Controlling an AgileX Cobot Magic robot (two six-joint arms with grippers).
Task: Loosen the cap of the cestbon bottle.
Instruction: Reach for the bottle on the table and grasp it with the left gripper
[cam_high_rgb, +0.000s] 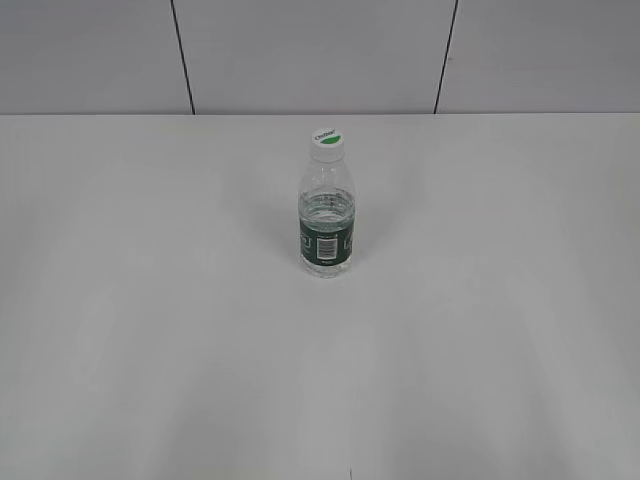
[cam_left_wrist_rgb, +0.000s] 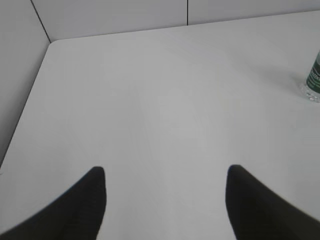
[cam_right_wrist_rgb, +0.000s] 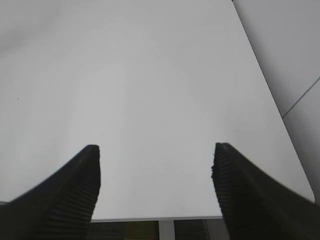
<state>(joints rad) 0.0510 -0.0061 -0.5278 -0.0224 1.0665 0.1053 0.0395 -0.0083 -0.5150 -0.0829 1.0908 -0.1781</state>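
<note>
Bottle (cam_high_rgb: 327, 215) stands upright mid-frame on your counter (cam_high_rgb: 150, 350), cap (cam_high_rgb: 328, 139) exposed for gripping. Left gripper (cam_left_wrist_rgb: 165, 200) and right gripper (cam_right_wrist_rgb: 156, 190) gape wide, empty.

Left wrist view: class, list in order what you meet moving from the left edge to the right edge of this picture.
Left gripper finger → the same gripper's other finger → cestbon bottle at the right edge, only its lower part showing, all on the white table.

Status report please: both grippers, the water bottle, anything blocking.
Left gripper open, empty. Right gripper open, empty. Small clear plastic water bottle upright, white screw cap on. Nothing around it.
</note>
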